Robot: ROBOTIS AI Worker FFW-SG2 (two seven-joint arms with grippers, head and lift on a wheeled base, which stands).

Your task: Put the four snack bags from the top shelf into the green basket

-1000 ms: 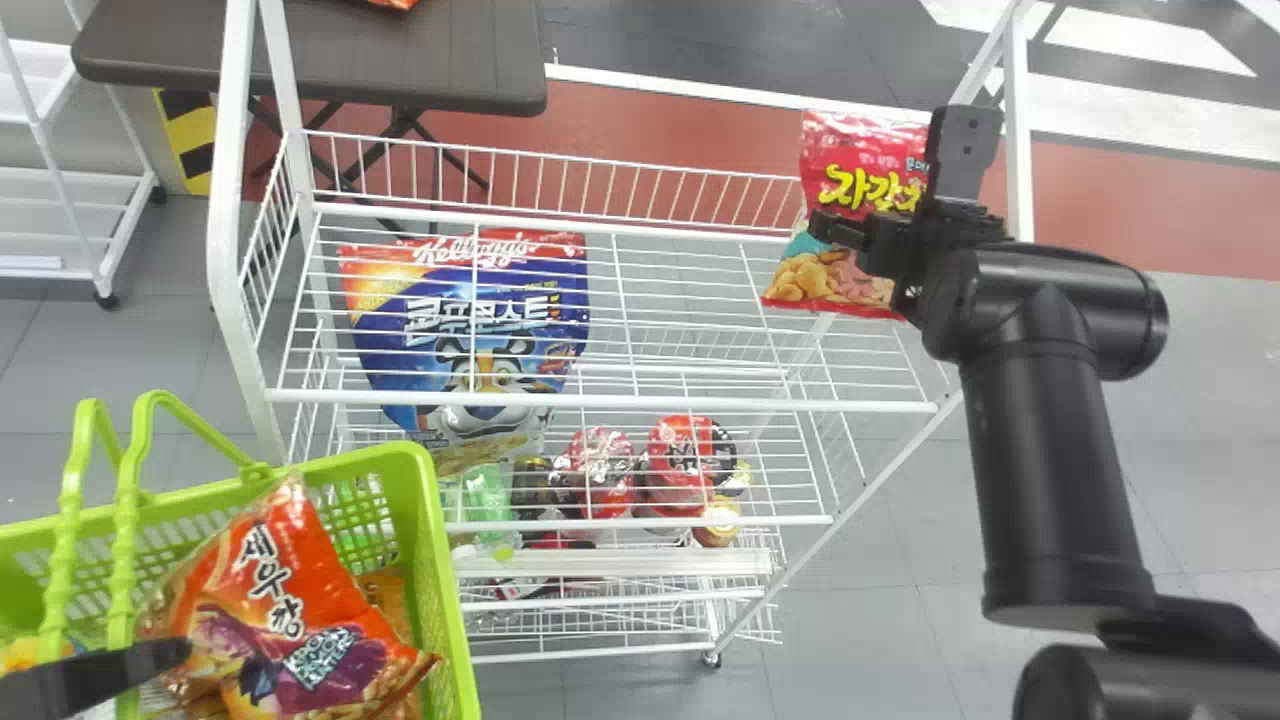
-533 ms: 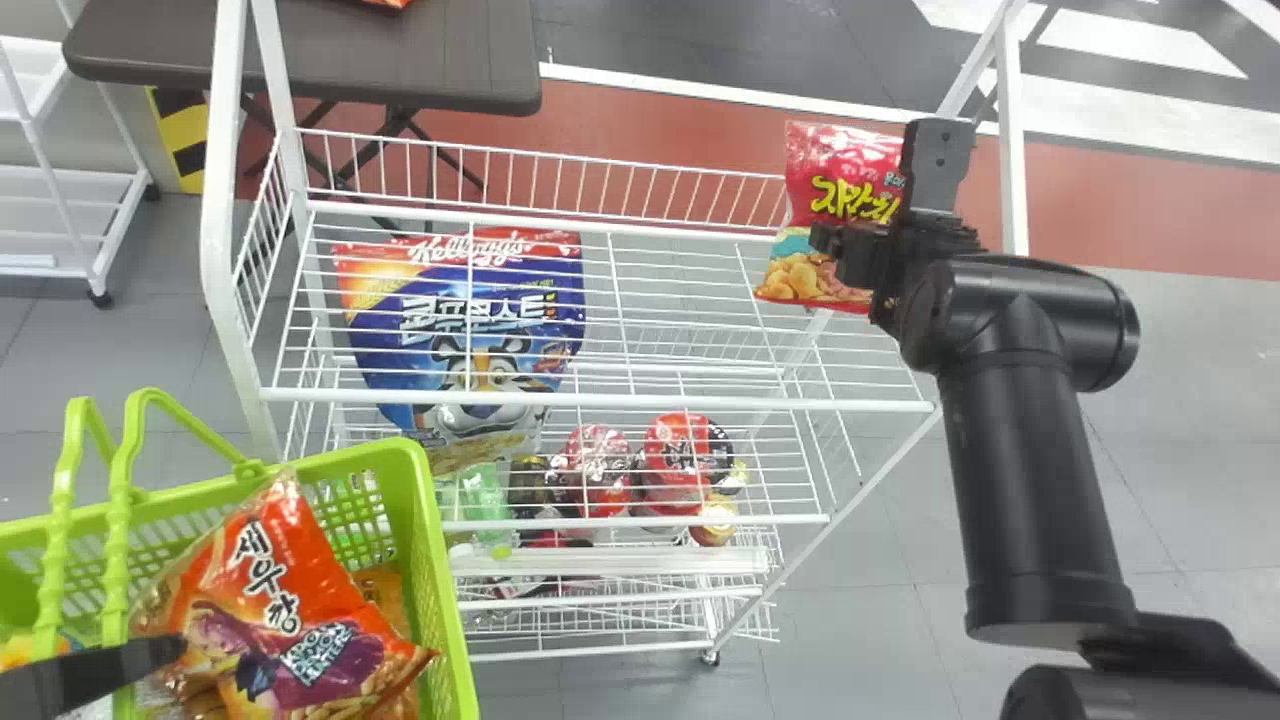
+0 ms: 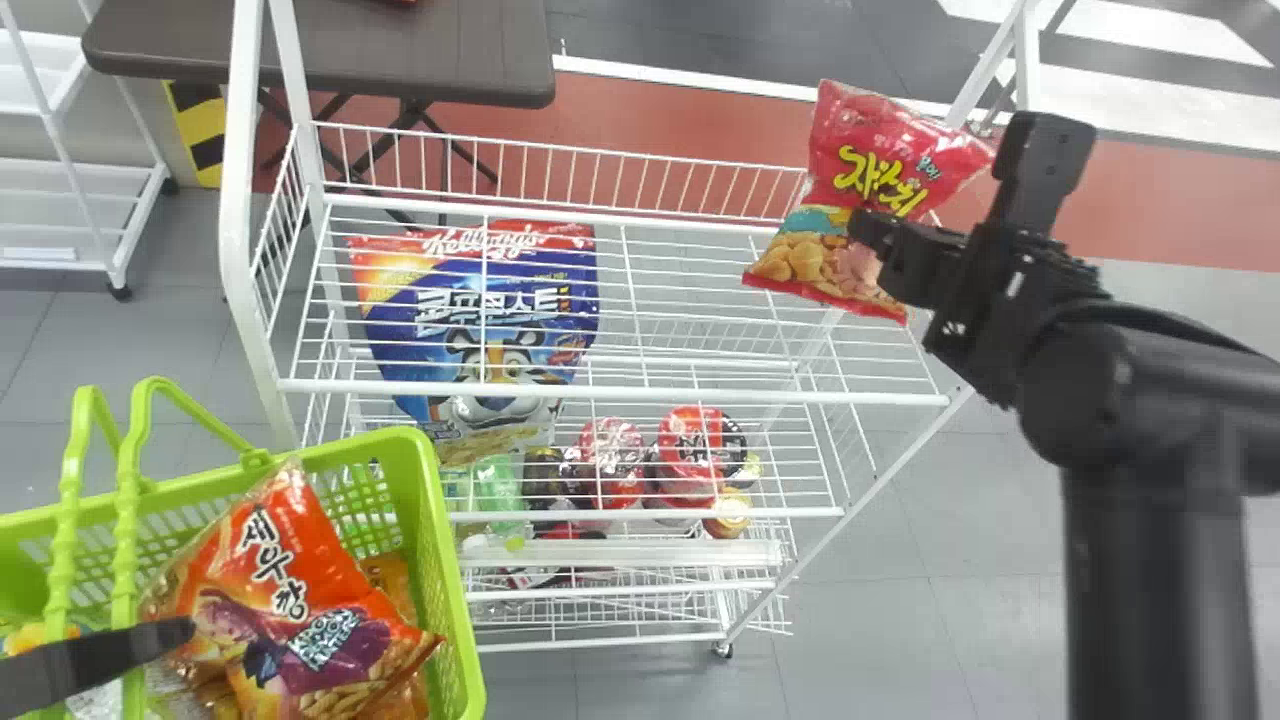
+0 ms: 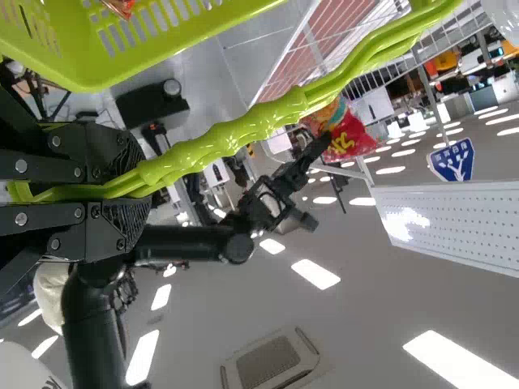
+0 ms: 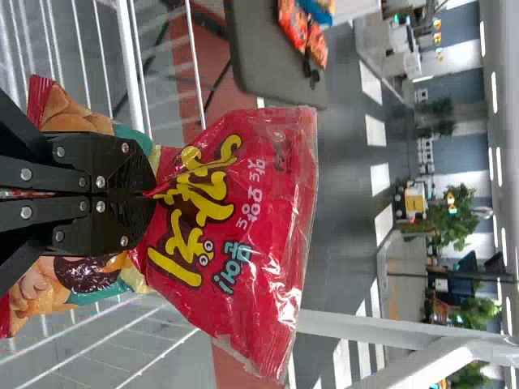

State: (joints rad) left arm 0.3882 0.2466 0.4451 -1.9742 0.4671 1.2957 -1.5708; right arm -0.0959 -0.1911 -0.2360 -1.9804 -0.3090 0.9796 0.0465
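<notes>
The right arm point(image 3: 1150, 570) is showing plain black, its smooth, thick tubes swelling into rounded joints. Its hand point(image 3: 880, 240) is looking more angular, with round silvery screws point(image 5: 26, 174) dotting black jointed links. The left hand point(image 3: 100, 660) is matching it in black, fine ridges point(image 4: 131, 166) roughening its blocky sides.

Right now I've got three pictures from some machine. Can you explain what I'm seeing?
It's a two-armed robot. One picture looks down from its head; the other two come from cameras on its wrists. Its right gripper pinches a red snack bag by the right end of a white wire rack. Its left gripper is closed on the handles of a green basket, where an orange snack bag lies. A blue bag sits lower on the rack.
</notes>
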